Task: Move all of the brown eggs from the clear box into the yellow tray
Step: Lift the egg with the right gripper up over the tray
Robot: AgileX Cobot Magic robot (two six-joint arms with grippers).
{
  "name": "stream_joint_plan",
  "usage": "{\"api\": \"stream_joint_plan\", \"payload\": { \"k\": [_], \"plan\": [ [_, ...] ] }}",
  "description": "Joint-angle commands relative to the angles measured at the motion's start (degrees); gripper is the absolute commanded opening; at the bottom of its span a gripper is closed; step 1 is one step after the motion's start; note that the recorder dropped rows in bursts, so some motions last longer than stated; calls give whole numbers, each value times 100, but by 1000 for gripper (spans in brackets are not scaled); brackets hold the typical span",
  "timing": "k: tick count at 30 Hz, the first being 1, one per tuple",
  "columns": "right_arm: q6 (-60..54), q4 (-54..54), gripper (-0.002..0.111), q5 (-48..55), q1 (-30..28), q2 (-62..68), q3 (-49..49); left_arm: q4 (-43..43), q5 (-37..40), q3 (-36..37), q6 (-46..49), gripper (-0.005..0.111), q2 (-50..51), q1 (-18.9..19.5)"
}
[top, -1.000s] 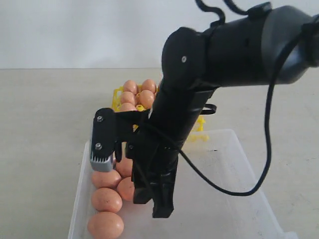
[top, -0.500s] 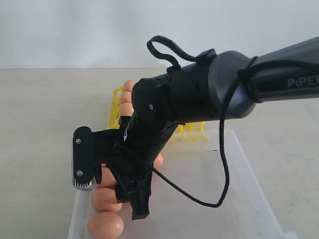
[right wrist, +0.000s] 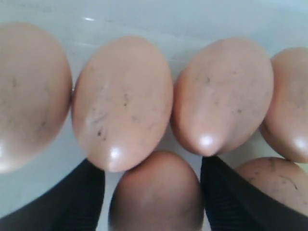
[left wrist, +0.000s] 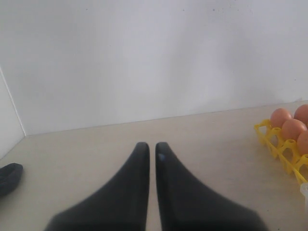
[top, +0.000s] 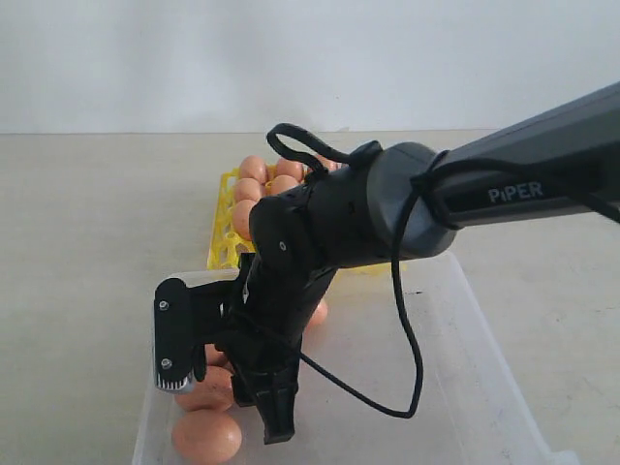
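1. Pale beige table point(top: 87, 242) runs back to a plain white wall point(top: 145, 58), and both containers sit on it.
2. The box point(top: 465, 387) lies nearest the exterior camera. The tray point(top: 221, 250) stands just beyond its far rim, left of the middle; whether the two touch cannot be told.
3. The tray holds several eggs point(top: 254, 170) standing in its cups along the far left part. The right arm point(top: 504, 184) hides the rest of it.
4. More eggs lie in the box, bunched at its left end as the exterior view shows it. Three show in part around the gripper there. The right wrist view shows six on their sides, packed close on the whitish floor.
5. The right arm reaches across from the right, and the right gripper point(right wrist: 148, 161) points down into that cluster.
6. Its jaws stand wide apart, with fingers point(right wrist: 86, 197) on either side of one egg point(right wrist: 154, 197) that lies on the floor. A thin gap shows at one finger; contact at the other cannot be told.
7. The left gripper point(left wrist: 151, 147) hangs over bare table with its jaws closed to a slit and nothing between them. The tray's corner, with eggs in it, sits at the edge of its view.
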Motion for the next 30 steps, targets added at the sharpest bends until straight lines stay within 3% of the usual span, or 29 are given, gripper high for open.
{"api": "stream_joint_plan", "payload": {
  "k": [1, 3, 7, 9, 11, 23, 26, 30],
  "plan": [
    [11, -60, 19, 16, -3, 2, -3, -16, -16, 21, 16, 4, -17, -37],
    [169, -60, 0, 78, -3, -20, -3, -16, -16, 21, 16, 4, -17, -37],
    [813, -160, 0, 340, -3, -42, -3, -16, -16, 21, 16, 4, -17, -37],
    [2091, -160, 0, 509, -3, -139, -3, -16, -16, 21, 16, 4, -17, -37],
    [2573, -185, 0, 643, -3, -234, -3, -16, -16, 21, 16, 4, -17, -37],
    [3995, 227, 0, 159, -3, -1228, -3, -16, -6, 21, 16, 4, -17, -37],
    [4453, 467, 0, -695, -3, -1493, 227, -16, -6, 21, 16, 4, -17, -37],
    [4534, 1313, 0, -2865, -3, -1765, 887, -16, -18, 21, 16, 4, -17, -37]
  ]
}}
